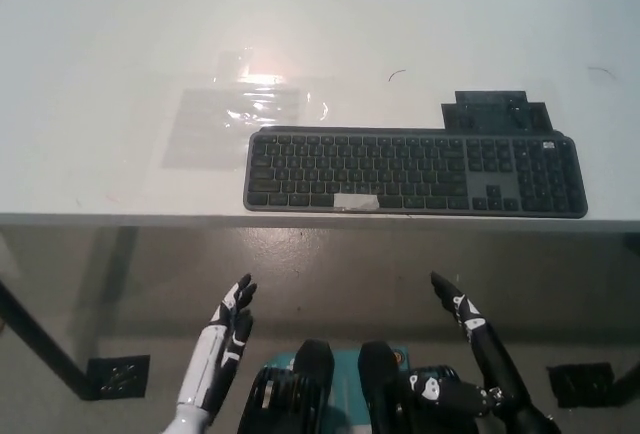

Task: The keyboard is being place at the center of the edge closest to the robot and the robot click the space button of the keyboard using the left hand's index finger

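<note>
As the keyboard (415, 171) lies by plastic film (235, 114), left hand (228, 332) and right hand (480, 347) seemingly hang released.

Robot test bench, probably a lab or workshop

A plain white table (120, 34) fills the frame from 9 through 12 to 3 o'clock, with a dark keyboard (415, 172) near its edge. Bare grey floor (330, 254) lies below, and a black floor bracket (118, 374) sits toward 8 o'clock.

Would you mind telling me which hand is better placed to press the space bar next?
Left, though only narrowly: the left hand and right hand both hang open below the table edge, similarly far from the taped space bar on the keyboard; the task assigns the left.
</note>
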Robot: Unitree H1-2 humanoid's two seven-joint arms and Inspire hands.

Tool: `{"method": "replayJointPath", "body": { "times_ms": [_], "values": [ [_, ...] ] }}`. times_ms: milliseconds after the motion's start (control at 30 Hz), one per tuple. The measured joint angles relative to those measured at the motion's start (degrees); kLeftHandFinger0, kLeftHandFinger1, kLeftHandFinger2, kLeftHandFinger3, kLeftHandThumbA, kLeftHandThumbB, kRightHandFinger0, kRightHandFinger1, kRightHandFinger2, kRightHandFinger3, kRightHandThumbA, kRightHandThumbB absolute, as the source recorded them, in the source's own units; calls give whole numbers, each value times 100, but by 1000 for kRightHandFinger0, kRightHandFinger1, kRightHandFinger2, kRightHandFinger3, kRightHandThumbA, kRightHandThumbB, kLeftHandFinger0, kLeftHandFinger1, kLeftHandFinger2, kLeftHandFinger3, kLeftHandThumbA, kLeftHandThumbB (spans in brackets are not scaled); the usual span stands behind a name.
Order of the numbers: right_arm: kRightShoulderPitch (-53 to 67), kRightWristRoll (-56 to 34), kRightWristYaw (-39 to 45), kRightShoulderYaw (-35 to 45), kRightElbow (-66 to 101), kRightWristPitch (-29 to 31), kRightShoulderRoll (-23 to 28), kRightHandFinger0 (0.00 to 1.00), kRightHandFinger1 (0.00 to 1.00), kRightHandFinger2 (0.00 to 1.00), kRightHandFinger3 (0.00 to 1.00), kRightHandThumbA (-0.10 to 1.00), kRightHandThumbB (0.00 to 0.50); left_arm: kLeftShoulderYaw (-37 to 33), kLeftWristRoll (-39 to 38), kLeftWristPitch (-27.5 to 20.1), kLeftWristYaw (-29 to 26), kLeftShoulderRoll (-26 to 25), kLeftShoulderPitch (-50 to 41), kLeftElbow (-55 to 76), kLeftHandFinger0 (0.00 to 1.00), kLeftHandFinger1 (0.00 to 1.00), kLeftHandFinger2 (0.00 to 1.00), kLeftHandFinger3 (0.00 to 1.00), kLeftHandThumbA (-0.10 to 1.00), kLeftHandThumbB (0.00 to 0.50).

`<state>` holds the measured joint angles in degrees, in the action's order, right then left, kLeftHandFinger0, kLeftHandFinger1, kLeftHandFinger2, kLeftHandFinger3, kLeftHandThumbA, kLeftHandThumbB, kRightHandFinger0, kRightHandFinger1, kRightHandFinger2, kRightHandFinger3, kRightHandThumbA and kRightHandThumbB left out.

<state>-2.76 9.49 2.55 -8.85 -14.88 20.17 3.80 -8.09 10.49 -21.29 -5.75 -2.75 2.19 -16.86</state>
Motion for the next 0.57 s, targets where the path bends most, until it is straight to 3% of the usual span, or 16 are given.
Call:
{"method": "replayJointPath", "body": {
  "times_ms": [133, 200, 367, 567],
  "values": [
    [59, -86, 0, 53, 3, 28, -31, 1000, 1000, 1000, 1000, 1000, 317, 67, -128, -150, 19, 58, -27, -205, 1000, 1000, 1000, 1000, 1000, 325],
    [125, -123, 1, 54, 15, 55, -46, 1000, 1000, 1000, 1000, 1000, 318, 74, -146, -200, 24, 37, -77, -208, 1000, 1000, 1000, 1000, 1000, 301],
    [495, -151, 7, 28, 67, 112, -97, 1000, 1000, 1000, 1000, 1000, 328, -65, -109, -293, 20, -81, -464, -169, 1000, 1000, 1000, 1000, 1000, 300],
    [743, -150, 9, 18, 88, 142, -93, 1000, 1000, 1000, 1000, 1000, 342, -182, -66, -301, 21, -210, -768, -162, 1000, 1000, 1000, 1000, 1000, 331]
  ]
}}
